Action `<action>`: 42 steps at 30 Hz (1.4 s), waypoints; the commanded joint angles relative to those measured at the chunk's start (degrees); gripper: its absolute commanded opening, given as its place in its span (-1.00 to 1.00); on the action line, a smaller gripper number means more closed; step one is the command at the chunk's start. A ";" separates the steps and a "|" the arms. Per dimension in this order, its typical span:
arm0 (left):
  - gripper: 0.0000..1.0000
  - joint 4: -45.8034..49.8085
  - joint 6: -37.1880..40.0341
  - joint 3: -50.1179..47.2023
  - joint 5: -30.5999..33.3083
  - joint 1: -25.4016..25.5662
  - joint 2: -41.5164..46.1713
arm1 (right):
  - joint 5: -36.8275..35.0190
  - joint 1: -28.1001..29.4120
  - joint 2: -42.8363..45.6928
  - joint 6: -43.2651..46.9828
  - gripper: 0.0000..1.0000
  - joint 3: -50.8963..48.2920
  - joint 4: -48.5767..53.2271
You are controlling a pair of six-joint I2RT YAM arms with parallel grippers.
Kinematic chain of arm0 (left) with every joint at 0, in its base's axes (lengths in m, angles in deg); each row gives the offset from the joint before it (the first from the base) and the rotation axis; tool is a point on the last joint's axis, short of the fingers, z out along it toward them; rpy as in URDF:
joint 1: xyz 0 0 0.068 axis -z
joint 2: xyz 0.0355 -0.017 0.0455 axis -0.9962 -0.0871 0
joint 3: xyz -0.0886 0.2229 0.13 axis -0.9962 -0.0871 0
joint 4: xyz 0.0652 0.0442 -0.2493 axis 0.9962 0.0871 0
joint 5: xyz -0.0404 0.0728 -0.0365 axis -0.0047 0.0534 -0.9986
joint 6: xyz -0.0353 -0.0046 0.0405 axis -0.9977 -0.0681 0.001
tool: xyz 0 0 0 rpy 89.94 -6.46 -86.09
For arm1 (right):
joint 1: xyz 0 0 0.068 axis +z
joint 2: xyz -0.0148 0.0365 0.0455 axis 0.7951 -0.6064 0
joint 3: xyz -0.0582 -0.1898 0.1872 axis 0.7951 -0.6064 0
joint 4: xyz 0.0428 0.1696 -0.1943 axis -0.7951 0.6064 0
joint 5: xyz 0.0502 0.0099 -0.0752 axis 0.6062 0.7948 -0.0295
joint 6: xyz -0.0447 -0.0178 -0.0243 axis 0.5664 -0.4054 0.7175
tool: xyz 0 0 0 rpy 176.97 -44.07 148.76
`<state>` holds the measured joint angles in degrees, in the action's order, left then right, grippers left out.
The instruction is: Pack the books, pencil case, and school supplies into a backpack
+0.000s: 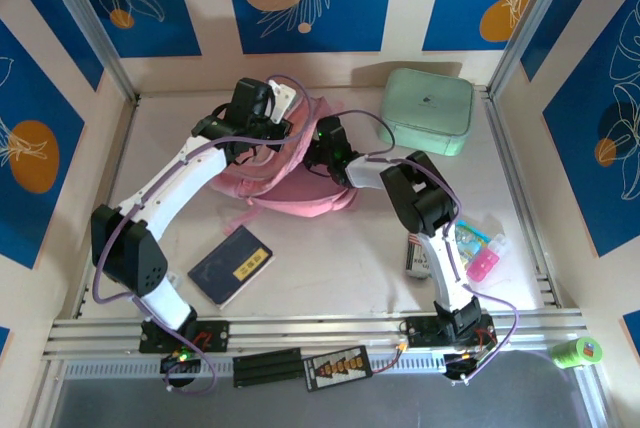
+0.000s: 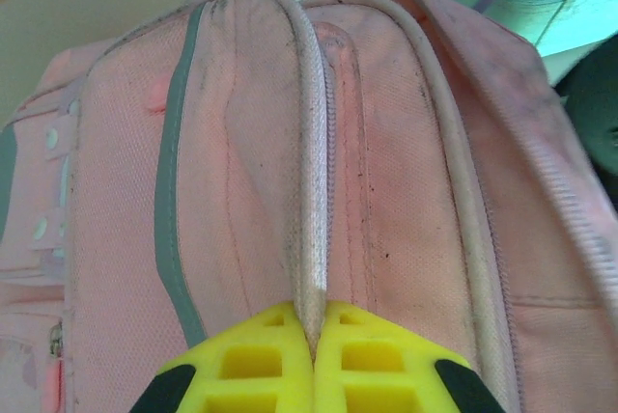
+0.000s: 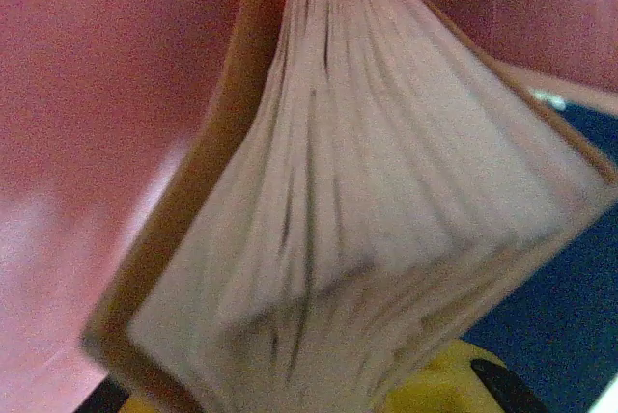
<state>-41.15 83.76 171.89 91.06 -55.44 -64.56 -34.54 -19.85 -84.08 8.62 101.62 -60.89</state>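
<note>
We hold the pink backpack (image 1: 300,188), lying toward twelve o'clock on the tabletop (image 1: 340,258), open for loading. Our left gripper (image 2: 314,360) is pinched tight on a piped seam (image 2: 311,191) at its rim, lifting the mouth. Our right gripper (image 1: 318,136) reaches in from four o'clock with a book (image 3: 367,239), its pages fanned against pink fabric; whether it grips the book we cannot tell. A navy book (image 1: 231,265) waits at seven o'clock.
</note>
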 commanded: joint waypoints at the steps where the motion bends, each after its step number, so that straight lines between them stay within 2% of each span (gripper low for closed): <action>1: -1.00 -5.06 0.76 1.76 -4.43 0.26 1.63 | 0.22 -1.06 -0.25 2.74 -0.47 3.50 3.75; 6: -1.00 -5.97 -0.24 1.38 -2.68 0.23 1.22 | -0.13 -1.54 3.23 3.68 -0.06 1.54 8.63; 9: -1.00 -6.57 -1.29 1.25 -1.39 -0.02 0.57 | -1.31 -1.83 7.30 3.15 0.07 -2.30 10.17; 15: -1.00 -7.35 -0.66 1.51 -2.41 -0.47 -1.06 | -3.43 -3.31 17.93 9.49 0.14 -13.41 9.45; 18: -1.00 -6.99 -0.05 1.99 -2.43 -0.82 -2.52 | -3.99 -4.31 22.77 11.55 0.15 -17.30 12.23; 25: -1.00 -7.48 0.03 3.00 -1.89 -2.62 -6.99 | -9.64 -7.66 33.62 9.51 0.14 -30.27 15.50; 33: -0.96 -5.50 -3.55 8.29 -2.62 -2.90 -15.18 | -16.08 -10.58 48.34 15.65 0.20 -37.09 26.28; 34: -0.77 -4.54 -4.52 9.04 -2.81 -2.93 -15.75 | -16.63 -10.60 49.76 16.26 0.21 -37.40 27.87; 36: -0.22 -1.98 -7.42 10.81 -4.78 -3.05 -15.99 | -17.54 -10.64 53.06 17.69 0.29 -38.01 31.75; 37: -0.03 -1.38 -8.56 10.75 -6.02 -3.01 -15.45 | -17.74 -10.66 54.27 18.43 0.32 -38.28 33.16; 39: 0.31 -1.52 -10.71 8.39 -8.35 -3.08 -12.40 | -17.83 -10.53 57.25 20.19 0.40 -39.04 36.28; 42: 0.64 -3.01 -12.74 0.75 -8.30 -3.16 -5.31 | -17.97 -9.86 60.69 23.57 0.50 -39.54 41.12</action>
<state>-44.28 74.30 176.87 85.23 -57.76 -77.74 -50.58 -30.49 -26.03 27.26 63.18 -27.63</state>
